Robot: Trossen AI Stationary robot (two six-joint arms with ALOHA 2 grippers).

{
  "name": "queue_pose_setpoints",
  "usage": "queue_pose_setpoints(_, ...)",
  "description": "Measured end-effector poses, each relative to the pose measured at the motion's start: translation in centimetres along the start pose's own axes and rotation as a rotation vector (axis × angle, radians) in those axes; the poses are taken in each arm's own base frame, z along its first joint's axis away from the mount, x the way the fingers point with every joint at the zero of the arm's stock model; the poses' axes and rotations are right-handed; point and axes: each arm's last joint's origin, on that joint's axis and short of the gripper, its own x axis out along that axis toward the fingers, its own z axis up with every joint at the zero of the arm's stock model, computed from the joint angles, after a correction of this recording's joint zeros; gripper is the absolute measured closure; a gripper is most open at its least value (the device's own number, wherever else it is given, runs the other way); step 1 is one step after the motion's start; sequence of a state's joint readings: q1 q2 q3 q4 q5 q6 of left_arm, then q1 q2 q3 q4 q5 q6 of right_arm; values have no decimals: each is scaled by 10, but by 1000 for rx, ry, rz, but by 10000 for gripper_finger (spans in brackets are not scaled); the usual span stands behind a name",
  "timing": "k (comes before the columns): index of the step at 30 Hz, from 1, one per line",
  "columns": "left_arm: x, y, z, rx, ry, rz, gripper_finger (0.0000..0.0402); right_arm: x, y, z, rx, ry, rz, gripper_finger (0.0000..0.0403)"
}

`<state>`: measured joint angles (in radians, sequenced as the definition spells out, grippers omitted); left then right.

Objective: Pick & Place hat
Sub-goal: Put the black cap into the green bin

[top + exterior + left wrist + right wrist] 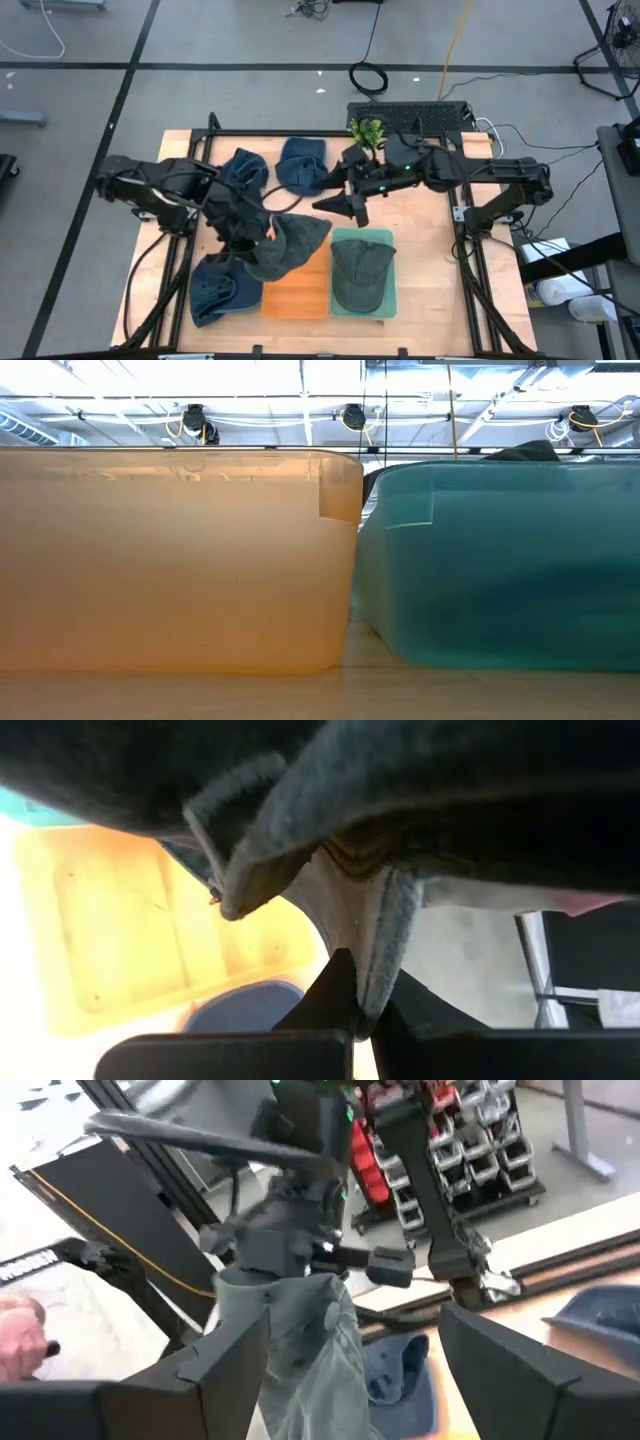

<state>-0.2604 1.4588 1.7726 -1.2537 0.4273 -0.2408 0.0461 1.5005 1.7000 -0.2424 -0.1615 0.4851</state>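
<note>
A grey-green hat [292, 245] hangs from my left gripper [252, 236], which is shut on it, above the far left part of the orange bin [297, 292]. The left wrist view shows its cloth [400, 810] bunched above the fingers and the orange bin [120, 920] beneath. My right gripper [355, 208] stands open above the table's middle, beyond the green bin [385, 300], holding nothing. It faces the hanging hat [300, 1350]. A grey-green cap [360, 275] lies in the green bin. My left gripper pinches a fold of the hat's cloth [385, 945] between its two fingers [335, 995]. The fingers slant downward from the table's left. The hat is lifted, draping slack from the fingers over the orange bin; how many layers are held does not show.
Blue hats lie on the table at the far left [245, 170], far middle [300, 165] and near left [222, 290]. A small green plant [366, 131] stands at the far edge. The low view is filled by the orange bin wall [180, 560] and green bin wall [500, 560].
</note>
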Motion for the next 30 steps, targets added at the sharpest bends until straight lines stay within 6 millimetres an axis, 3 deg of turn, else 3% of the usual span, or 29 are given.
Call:
queue_pose_setpoints(7, 2, -1, 18, 67, -25, 8, 394, 12, -8, -14, -2, 91, -43, 124)
queue_pose_setpoints(14, -4, 0, 33, 92, -28, 45, 394, 21, -2, -23, -12, 132, -3, 124)
queue_pose_setpoints(30, 0, 12, 38, 66, 5, 82, 394, 22, 3, -25, 13, 143, 34, 124)
